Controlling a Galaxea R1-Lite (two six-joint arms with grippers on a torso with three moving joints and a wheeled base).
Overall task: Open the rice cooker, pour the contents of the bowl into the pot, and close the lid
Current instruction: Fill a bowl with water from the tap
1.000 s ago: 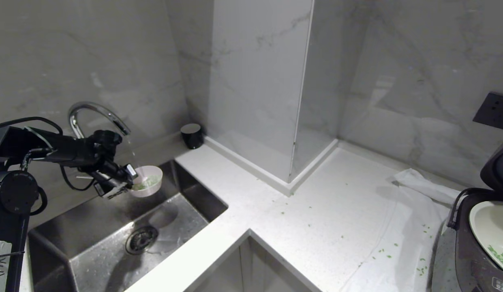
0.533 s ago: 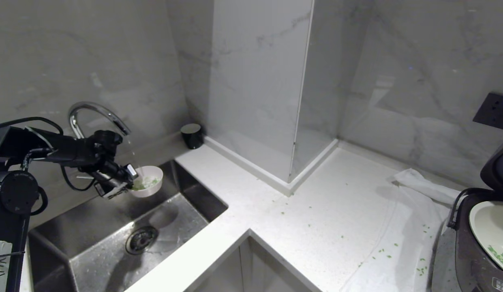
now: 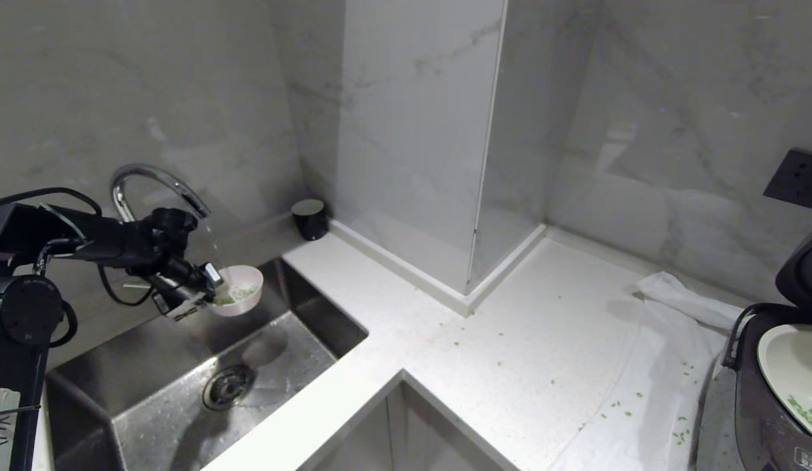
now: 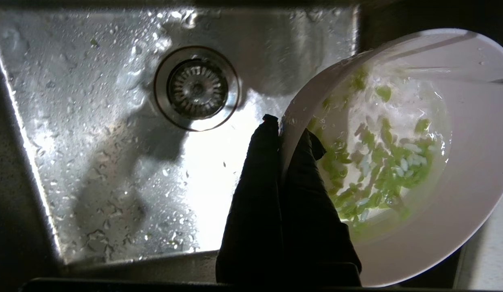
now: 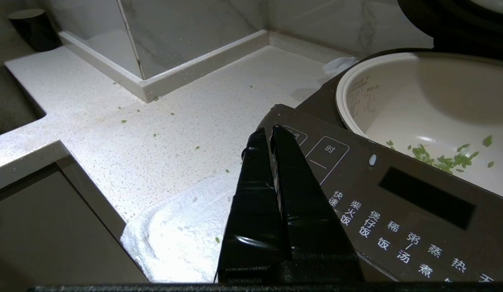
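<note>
Head view, left pincer (image 3: pixel 206 288): clamped on the near rim of the bowl (image 3: pixel 239 299), holding it over the sink (image 3: pixel 183 379) under the curved tap (image 3: pixel 154 186).
Head view, water: a thin stream runs from the tap into the bowl, as in the earlier frames.
Head view, contents (image 3: pixel 239 293): green bits afloat inside the bowl; a second ago they lay spread along its front wall, now they sit nearer the middle.
Head view, change: arm and bowl have kept their place; nothing else has shifted.
Head view, rice cooker (image 3: pixel 772 392): at the far right edge of the worktop (image 3: pixel 510 340), lid (image 3: pixel 801 268) raised, white pot (image 3: pixel 788 366) showing a few green bits.
Head view, surroundings: a white cloth (image 3: pixel 654 366) under the cooker, green bits scattered on it; a black cup (image 3: pixel 309 218) in the corner.
Left wrist view, fingers (image 4: pixel 259 194): pinch the bowl's rim, one outside, one inside; the drain (image 4: pixel 196 87) lies below.
Left wrist view, bowl interior: green and pale bits in water.
Right wrist view, right pincer (image 5: pixel 270 136): fingers pressed together on nothing, hanging just above the cooker's front panel.
</note>
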